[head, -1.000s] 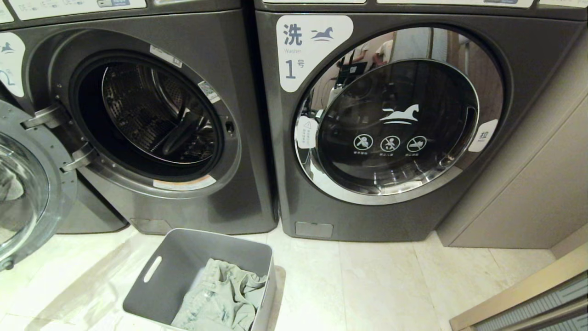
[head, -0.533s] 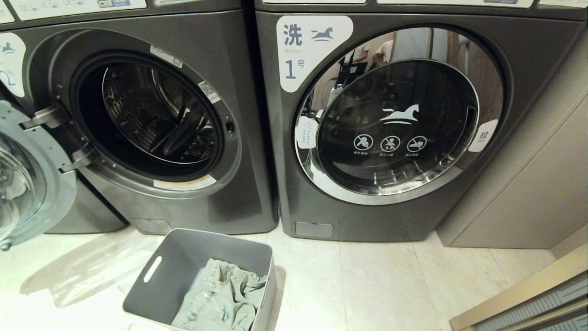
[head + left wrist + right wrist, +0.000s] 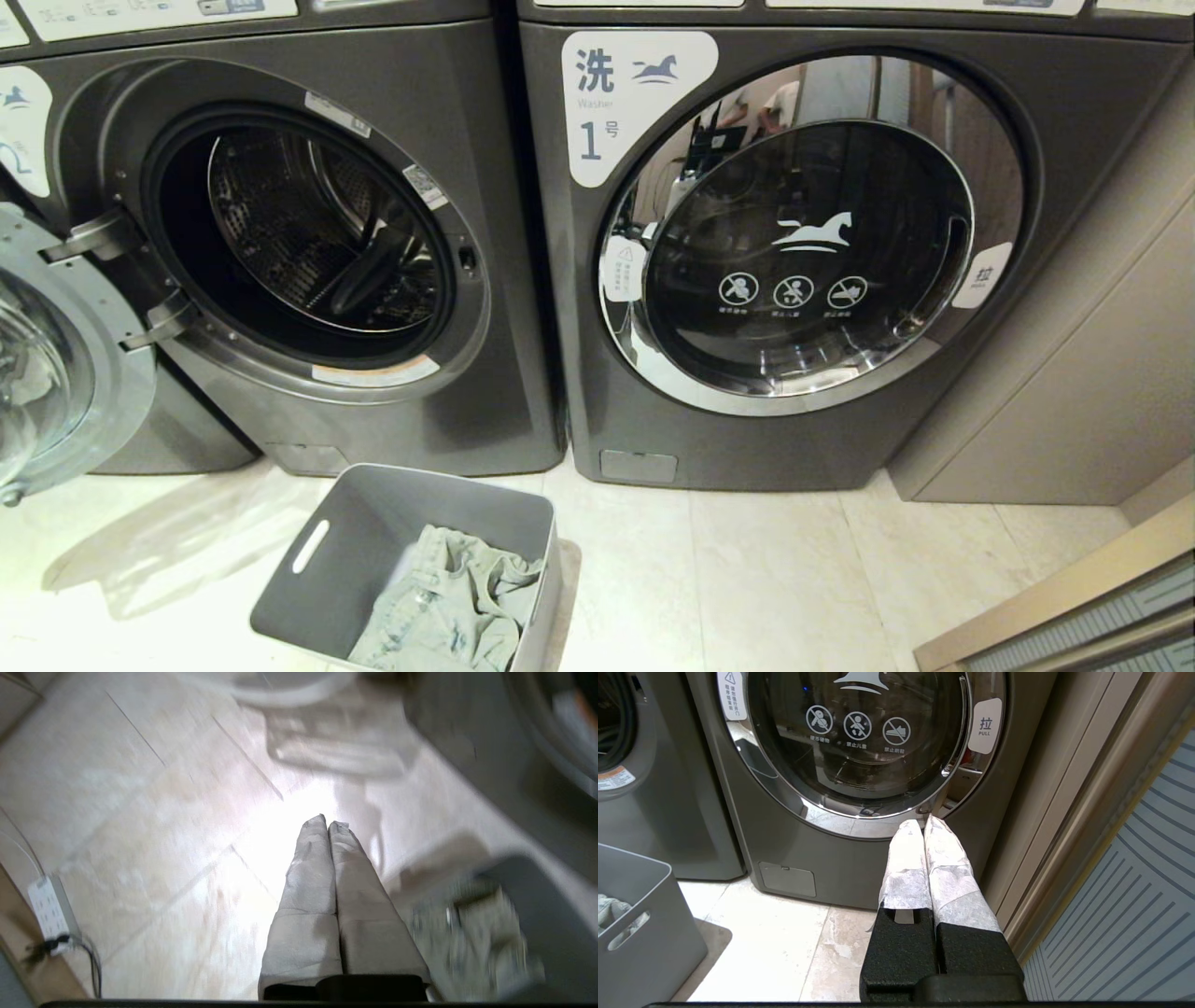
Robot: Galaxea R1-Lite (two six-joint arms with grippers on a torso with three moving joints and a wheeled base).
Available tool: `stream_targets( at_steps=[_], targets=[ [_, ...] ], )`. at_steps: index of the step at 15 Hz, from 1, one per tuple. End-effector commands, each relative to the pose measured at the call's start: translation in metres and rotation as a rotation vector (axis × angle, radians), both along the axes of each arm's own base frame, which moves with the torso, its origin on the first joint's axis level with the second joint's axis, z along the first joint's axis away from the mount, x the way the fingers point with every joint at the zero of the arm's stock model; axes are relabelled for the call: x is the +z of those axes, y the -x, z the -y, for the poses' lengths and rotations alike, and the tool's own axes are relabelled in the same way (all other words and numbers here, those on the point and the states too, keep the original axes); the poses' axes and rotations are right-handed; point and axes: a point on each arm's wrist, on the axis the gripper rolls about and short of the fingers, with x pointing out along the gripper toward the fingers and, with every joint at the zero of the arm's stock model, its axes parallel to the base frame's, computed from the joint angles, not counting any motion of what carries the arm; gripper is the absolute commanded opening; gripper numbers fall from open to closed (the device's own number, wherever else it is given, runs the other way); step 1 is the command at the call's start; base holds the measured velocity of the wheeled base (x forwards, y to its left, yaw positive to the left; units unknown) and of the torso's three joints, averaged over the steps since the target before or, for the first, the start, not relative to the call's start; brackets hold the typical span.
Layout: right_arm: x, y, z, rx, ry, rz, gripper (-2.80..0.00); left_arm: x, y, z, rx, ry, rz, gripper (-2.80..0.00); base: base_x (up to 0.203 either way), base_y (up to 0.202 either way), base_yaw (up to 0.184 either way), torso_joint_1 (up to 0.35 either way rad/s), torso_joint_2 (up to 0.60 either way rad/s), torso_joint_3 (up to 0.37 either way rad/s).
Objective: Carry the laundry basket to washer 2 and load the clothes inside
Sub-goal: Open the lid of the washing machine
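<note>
The smooth grey plastic laundry basket sits on glossy pale tile before washer 2, whose perforated steel drum gapes open, crumpled denim clothes inside the tub, while both cloth-wrapped grippers, left gripper and right gripper, are clenched empty.

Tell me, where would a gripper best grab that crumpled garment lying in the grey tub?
Probably the raised fold of the clothes near the middle, coming straight down from above. The laundry basket has tall walls on all sides, so only its open top gives access, and a bunched ridge gives shut-together fingers something to pinch.
</note>
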Motion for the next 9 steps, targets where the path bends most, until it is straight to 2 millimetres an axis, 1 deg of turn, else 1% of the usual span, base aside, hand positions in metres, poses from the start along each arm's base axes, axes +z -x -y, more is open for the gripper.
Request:
stream_targets(
  at_steps=[1,2,3,5,7,9],
  targets=[
    [-0.011,-0.004,0.0,0.001,0.001,-0.04,-2.8,-0.019,0.038,0.075,-0.153,0.06,-0.092,-2.8,0.0,0.0,0.0,0.0,0.0,0.0],
    [-0.011,-0.004,0.0,0.001,0.001,-0.04,-2.8,-0.034,0.05,0.103,-0.238,0.072,-0.122,-2.8,0.0,0.0,0.0,0.0,0.0,0.0],
    [-0.011,-0.004,0.0,0.002,0.001,-0.04,-2.8,-0.049,0.061,0.126,-0.322,0.071,-0.138,-2.8,0.0,0.0,0.0,0.0,0.0,0.0],
    [-0.011,-0.004,0.0,0.001,0.001,-0.04,-2.8,-0.079,0.088,0.162,-0.473,0.04,-0.124,-2.8,0.0,0.0,0.0,0.0,0.0,0.0],
    [-0.011,-0.004,0.0,0.001,0.001,-0.04,-2.8,-0.103,0.119,0.184,-0.595,-0.028,-0.047,-2.8,0.0,0.0,0.0,0.0,0.0,0.0],
    [-0.011,-0.004,0.0,0.002,0.001,-0.04,-2.8,-0.125,0.147,0.197,-0.712,-0.096,0.046,-2.8,0.0,0.0,0.0,0.0,0.0,0.0]
  ],
)
